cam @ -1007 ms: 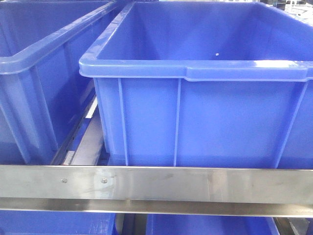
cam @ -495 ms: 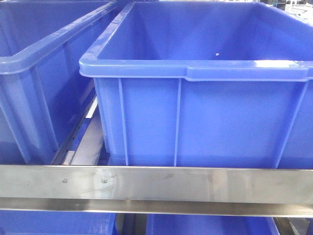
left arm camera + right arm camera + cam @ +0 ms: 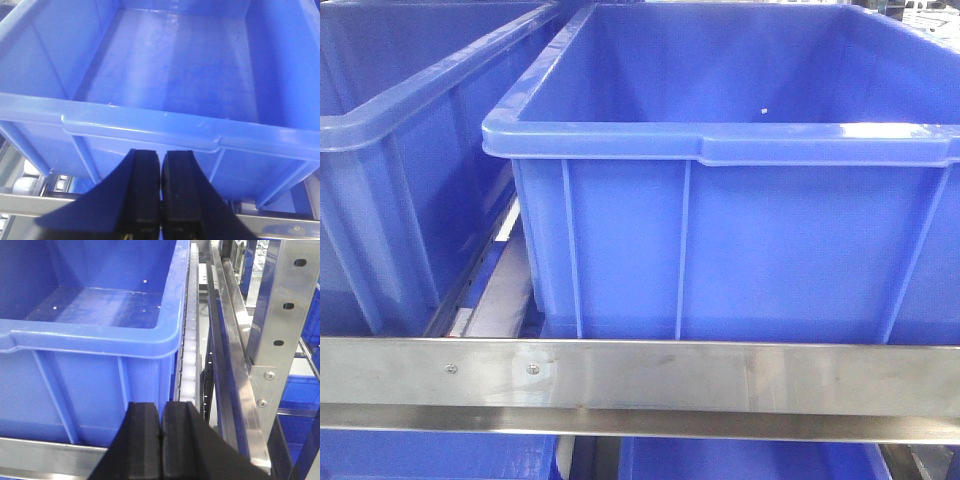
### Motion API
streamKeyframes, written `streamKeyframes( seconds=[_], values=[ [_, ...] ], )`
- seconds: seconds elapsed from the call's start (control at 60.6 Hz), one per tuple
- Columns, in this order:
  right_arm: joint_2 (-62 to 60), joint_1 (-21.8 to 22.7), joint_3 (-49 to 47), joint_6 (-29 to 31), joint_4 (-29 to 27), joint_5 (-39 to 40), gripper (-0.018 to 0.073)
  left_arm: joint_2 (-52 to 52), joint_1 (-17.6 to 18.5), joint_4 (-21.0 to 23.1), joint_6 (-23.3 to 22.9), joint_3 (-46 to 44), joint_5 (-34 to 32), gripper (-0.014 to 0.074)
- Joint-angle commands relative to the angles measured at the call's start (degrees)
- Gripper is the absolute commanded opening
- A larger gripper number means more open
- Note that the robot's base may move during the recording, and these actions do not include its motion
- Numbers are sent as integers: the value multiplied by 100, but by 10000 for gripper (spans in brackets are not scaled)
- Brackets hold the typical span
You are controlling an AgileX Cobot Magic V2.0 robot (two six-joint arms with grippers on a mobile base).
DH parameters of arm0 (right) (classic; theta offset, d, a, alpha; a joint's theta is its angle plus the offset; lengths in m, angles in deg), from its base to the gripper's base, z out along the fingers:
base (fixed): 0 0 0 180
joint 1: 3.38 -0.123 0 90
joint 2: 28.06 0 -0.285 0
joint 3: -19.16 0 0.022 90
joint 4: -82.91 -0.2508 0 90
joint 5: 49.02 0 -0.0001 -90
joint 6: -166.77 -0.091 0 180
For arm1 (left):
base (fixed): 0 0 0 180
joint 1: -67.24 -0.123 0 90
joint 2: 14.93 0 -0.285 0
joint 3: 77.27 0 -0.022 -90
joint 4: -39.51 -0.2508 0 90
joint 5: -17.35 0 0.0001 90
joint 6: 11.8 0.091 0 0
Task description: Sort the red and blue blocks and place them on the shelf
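Tools (image 3: 160,195) (image 3: 161,440) closed, level before shelf (image 3: 720,378) bins (image 3: 740,240).

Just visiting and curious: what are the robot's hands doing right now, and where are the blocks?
Left gripper shut, empty. Right gripper shut, empty. Both face blue bins on the shelf. No red or blue blocks in sight.

A large blue bin (image 3: 740,200) fills the centre and right of the frame, its inside seen bare. A second blue bin (image 3: 390,170) is cut off at the upper left. Between them a white roller track (image 3: 500,285) is visible. The shelf's steel front rail (image 3: 720,380), fixed with two small screws (image 3: 490,369), is stretched across the bottom.
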Motion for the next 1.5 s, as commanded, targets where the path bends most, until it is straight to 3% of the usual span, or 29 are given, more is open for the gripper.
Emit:
streamKeyframes(
  seconds=[0.0,0.182,0.264,0.363,0.677,0.908,1.486],
  values=[
    [-120,36,-118,48,44,448,56,15,8,20,2,-172,-445,126],
    [-120,36,-118,48,44,448,56,-239,8,8,2,-148,-460,126],
    [-120,36,-118,48,44,448,56,-536,8,-309,2,-35,-504,126],
    [-120,36,-118,48,44,448,56,-965,8,-309,2,253,-547,126],
    [-120,36,-118,48,44,448,56,-2207,8,-241,-32,1850,-1630,126],
    [-120,36,-118,48,44,448,56,-2564,8,121,-40,2518,-2171,126],
    [-120,36,-118,48,44,448,56,-2833,8,148,-40,2508,-1957,126]
  ],
)
